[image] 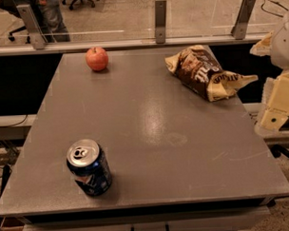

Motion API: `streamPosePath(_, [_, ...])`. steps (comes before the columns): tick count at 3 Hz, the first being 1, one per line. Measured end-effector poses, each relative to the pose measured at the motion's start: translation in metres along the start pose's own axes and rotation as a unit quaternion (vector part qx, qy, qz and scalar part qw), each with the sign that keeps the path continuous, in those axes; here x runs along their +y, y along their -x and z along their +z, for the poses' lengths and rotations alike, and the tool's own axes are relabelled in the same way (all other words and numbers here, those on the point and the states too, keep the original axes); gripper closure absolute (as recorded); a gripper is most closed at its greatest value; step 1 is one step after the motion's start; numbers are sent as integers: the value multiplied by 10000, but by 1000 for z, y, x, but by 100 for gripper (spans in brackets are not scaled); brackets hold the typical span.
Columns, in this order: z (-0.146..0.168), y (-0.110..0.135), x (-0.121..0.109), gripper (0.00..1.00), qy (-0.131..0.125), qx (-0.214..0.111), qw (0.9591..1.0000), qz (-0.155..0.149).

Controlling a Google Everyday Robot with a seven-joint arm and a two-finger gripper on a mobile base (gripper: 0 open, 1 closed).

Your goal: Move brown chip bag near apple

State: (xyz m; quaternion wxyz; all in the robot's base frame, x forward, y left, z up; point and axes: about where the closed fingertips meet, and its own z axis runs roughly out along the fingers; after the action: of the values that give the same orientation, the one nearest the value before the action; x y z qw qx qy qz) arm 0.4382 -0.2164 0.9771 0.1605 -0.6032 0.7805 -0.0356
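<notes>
A grey table (173,135) fronts a glass partition (112,18), with office chairs (78,1) beyond. The brown chip bag (202,72) lies far right, well apart from the apple (97,58) at far left. A blue soda can (89,168) stands near-left. The gripper (277,101) is cropped at the right edge, so whether it is open cannot be told.

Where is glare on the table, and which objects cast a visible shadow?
Camera view: warm, dim light; a pale sheen on the table near its middle; the blue soda can glints on top, soft shadow at its base; the apple shades a small patch beside it; the end effector, off the table's right edge, looks pale.
</notes>
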Motion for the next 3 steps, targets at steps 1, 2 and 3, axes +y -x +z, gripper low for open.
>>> streamPosePath(1, [-1,1,0,0,-14,-14,10000,-12])
streamPosePath(2, [5,0,-6,0,-42,-201,9998,-20])
streamPosePath(3, [25,3,-20,0,-105,-378,9992,-7])
